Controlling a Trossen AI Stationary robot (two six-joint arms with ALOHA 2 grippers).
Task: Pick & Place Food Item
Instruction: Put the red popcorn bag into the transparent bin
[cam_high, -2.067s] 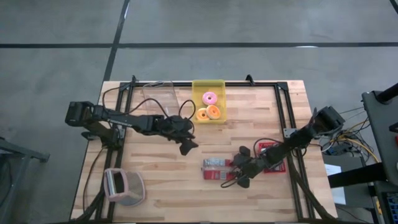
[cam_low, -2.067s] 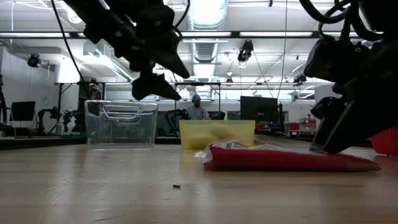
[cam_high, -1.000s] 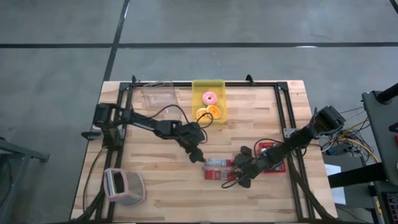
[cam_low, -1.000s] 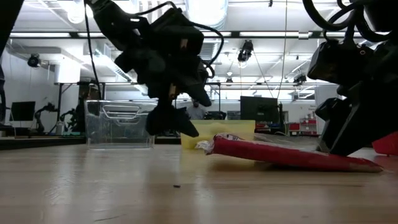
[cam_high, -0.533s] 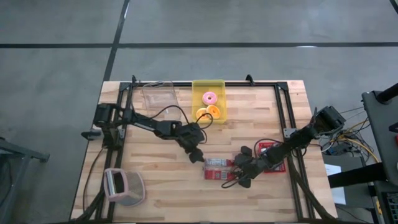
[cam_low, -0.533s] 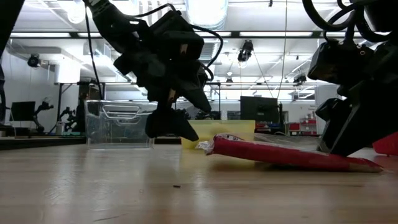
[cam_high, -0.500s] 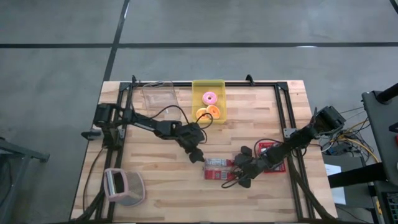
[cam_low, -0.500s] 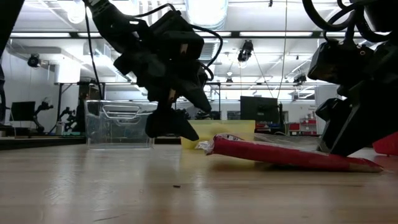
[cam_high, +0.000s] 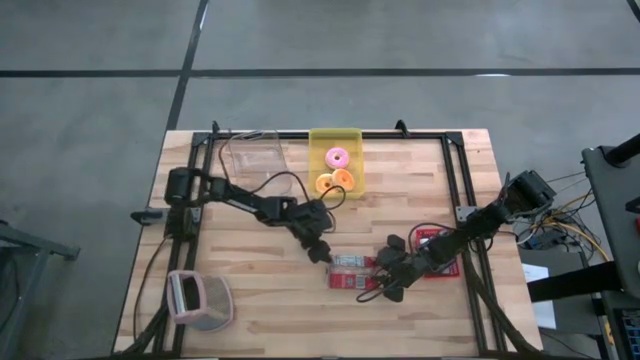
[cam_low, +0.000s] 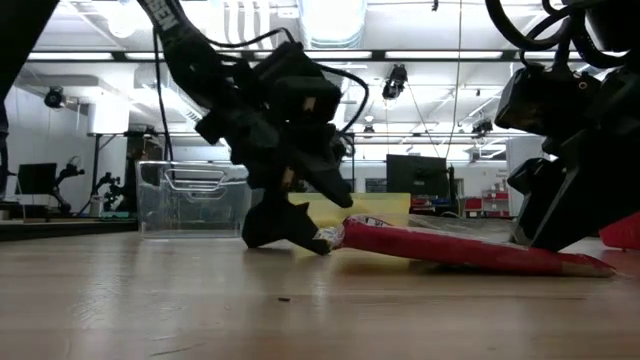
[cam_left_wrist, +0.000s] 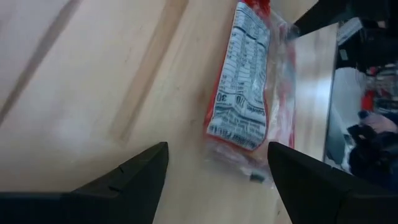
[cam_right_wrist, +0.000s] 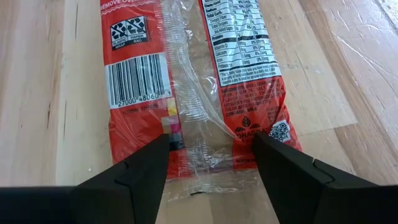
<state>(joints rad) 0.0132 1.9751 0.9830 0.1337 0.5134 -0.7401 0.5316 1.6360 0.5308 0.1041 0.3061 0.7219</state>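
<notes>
Lying between both hands: red packet (cam_high: 348, 271)

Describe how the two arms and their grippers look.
Both arms are dark, jointed and slim, with black cables looping along them. The left gripper and right gripper each end in two flat, black, wedge-shaped fingers. White lettering is visible on the left arm.
</notes>
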